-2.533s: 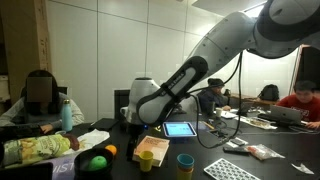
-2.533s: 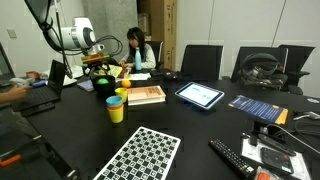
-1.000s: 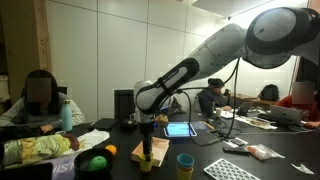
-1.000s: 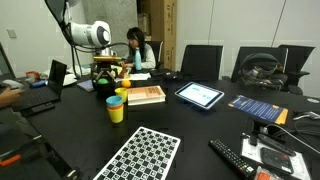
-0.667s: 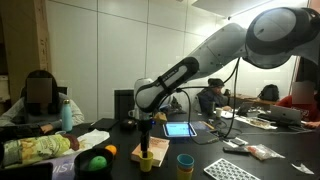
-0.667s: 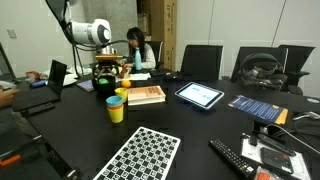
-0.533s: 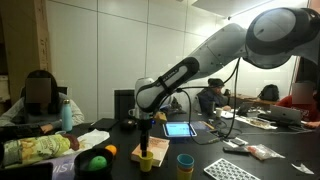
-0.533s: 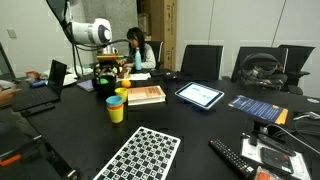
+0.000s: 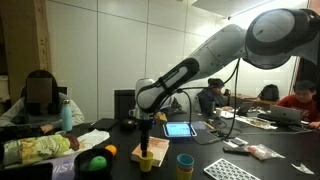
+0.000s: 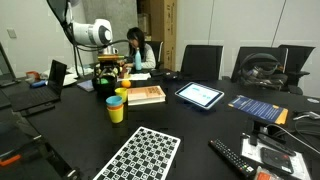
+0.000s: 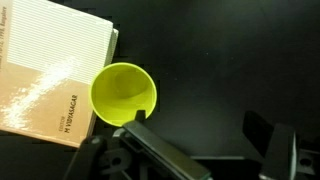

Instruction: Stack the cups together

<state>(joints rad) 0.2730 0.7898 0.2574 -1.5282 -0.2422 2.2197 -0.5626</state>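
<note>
1. The yellow cup stands upright on the dark table, mouth up and empty; in the wrist view its rim is just beside the corner of a book, and whether they touch I cannot tell.
2. The gripper hangs above it with the jaws spread wide and nothing between them; one finger shows close to the cup's rim, the other well off to the side over bare table.
3. In an exterior view the gripper points straight down over the book's near corner, where a small cup stands; its colour is yellow there.
4. The arm sweeps down from a large joint high up, bends at the wrist, and the hand drops vertically.
5. A stack of cups, a blue one on top of a yellow one, stands apart, nearer the camera.
6. A tablet lies beyond the book; a green ball and a teal bottle sit off to the side.
</note>
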